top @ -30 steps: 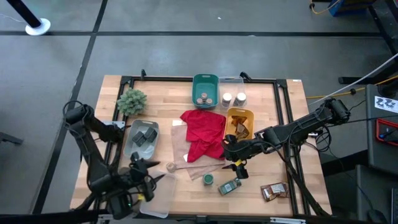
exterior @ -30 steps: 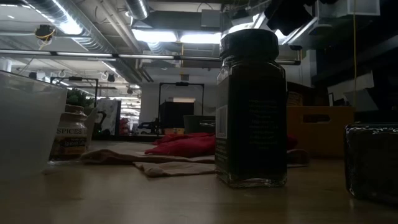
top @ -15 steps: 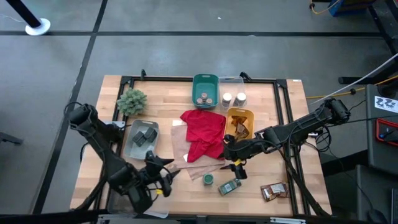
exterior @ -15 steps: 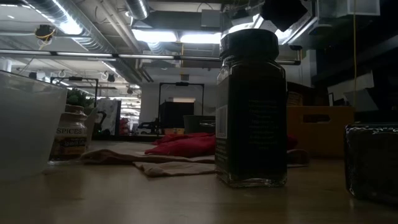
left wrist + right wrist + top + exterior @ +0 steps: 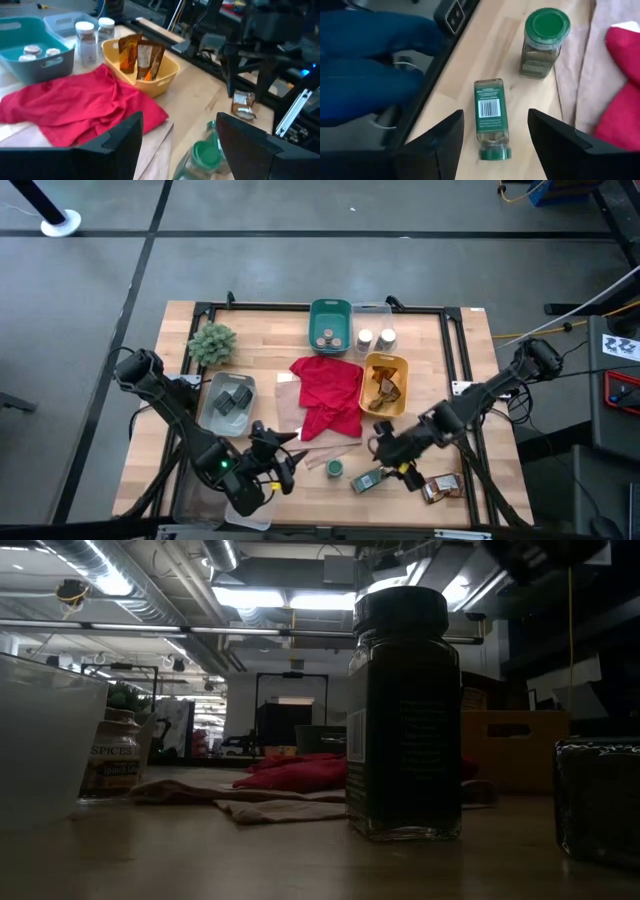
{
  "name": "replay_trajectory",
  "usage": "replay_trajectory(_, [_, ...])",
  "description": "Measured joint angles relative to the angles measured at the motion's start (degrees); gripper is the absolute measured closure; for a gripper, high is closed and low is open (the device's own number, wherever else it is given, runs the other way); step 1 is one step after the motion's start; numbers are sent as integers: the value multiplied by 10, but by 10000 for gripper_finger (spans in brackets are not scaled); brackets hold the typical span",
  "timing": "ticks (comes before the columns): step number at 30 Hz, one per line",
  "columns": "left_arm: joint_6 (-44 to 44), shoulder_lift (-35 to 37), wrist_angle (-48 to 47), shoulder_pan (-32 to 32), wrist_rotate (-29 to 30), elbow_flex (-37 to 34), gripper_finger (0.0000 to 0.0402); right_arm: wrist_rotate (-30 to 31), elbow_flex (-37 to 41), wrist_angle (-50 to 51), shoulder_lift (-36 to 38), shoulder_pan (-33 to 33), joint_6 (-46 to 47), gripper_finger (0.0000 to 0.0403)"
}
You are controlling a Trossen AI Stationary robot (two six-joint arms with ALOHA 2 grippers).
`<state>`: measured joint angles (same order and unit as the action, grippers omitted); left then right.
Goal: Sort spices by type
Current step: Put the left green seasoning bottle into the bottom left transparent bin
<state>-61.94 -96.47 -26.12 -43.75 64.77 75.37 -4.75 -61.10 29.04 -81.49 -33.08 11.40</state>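
Observation:
A green-lidded spice jar (image 5: 334, 468) stands upright on the table near its near edge; the left wrist view shows the jar (image 5: 202, 155) just ahead of my fingers. A second green-lidded jar (image 5: 490, 117) lies on its side on the wood beside it. My left gripper (image 5: 277, 457) is open, left of the upright jar. My right gripper (image 5: 388, 457) is open and hovers over the lying jar (image 5: 368, 479), one finger on each side of it, touching nothing. Brown packets (image 5: 440, 488) lie flat near the right near corner.
A red cloth (image 5: 328, 395) lies mid-table on a tan cloth. Behind it stand a teal bin (image 5: 330, 310) with tan-lidded jars, a clear bin with white-lidded jars (image 5: 375, 338) and a yellow bin (image 5: 385, 365) with packets. A grey tray (image 5: 212, 412) holds tins; a plant (image 5: 212, 342) stands far left.
My left gripper has travelled along the near edge toward the table's right, heading toward the upright green-lidded jar. My right gripper has moved from beside the yellow bin toward the near edge, over the lying jar. No jar has moved.

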Motion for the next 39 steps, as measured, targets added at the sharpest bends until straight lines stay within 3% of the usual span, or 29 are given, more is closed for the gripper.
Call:
replay_trajectory(3, [27, 0, 18, 0, 2, 0, 166, 76, 1, -11, 0, -42, 2, 182])
replay_trajectory(10, [35, 0, 20, -1, 1, 0, 166, 273, 82, -217, 0, -78, 88, 182])
replay_trajectory(15, [37, 0, 20, -6, 0, 0, 166, 293, 143, -303, -5, -66, 154, 182])
replay_trajectory(19, [42, 0, 19, -12, 0, 0, 166, 313, 168, -354, -29, -65, 147, 182])
replay_trajectory(29, [37, 0, 21, -20, 0, 0, 166, 320, 171, -464, -127, -50, 93, 182])
replay_trajectory(39, [34, -32, 28, -5, -12, 0, 166, 296, 171, -525, -166, -39, 93, 182])
